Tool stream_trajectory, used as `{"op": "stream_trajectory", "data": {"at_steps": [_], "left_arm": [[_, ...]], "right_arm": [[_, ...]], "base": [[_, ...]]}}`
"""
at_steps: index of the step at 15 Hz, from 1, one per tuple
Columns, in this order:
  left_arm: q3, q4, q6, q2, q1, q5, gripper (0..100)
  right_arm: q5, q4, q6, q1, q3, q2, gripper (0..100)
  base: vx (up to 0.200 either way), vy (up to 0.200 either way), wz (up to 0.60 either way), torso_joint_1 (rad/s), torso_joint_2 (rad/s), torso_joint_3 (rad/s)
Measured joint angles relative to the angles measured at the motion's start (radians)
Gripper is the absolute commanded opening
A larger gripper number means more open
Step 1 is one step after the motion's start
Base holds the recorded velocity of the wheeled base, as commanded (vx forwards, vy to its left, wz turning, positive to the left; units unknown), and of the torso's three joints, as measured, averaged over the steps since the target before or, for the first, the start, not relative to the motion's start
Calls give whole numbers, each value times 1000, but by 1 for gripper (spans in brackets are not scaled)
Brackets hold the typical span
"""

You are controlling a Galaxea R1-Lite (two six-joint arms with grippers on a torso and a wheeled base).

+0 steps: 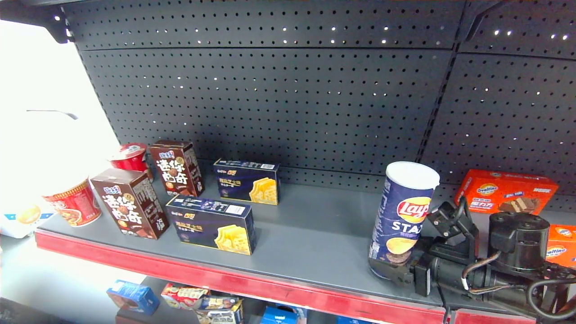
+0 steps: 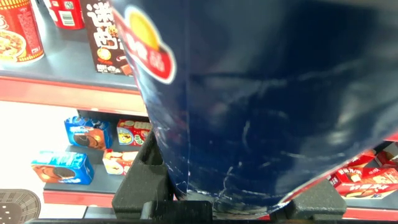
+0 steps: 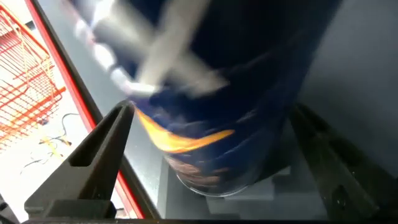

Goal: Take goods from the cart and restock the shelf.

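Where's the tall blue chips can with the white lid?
Head view: the blue chips can stands on the grey metal shelf, right side, left of the orange cardboard boxes, right claw around its base.

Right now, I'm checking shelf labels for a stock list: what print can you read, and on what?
"Lay's" and "STA", rest hidden: chip can.
"Ovaltine": orange box.
"迷你曲奇": brown cookie boxes.
Too small or blurred to read: dark blue boxes, red cups, lower-shelf packs, and the logo on the second chip can in the left wrist view.
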Motion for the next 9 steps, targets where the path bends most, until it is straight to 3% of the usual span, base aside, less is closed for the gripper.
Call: {"op": "stream_trajectory", "data": {"at_steps": [3, 9], "left_arm": [[5, 0, 0, -8, 0, 0, 0], [6, 0, 0, -18, 1, 0, 0]], "right_arm": [[0, -84, -25, -1, 56, -4, 100], [-1, -98, -26, 6, 126, -66, 100]], "base": [[0, 0, 0, 0, 0, 0], [0, 0, 0, 0, 0, 0]]}}
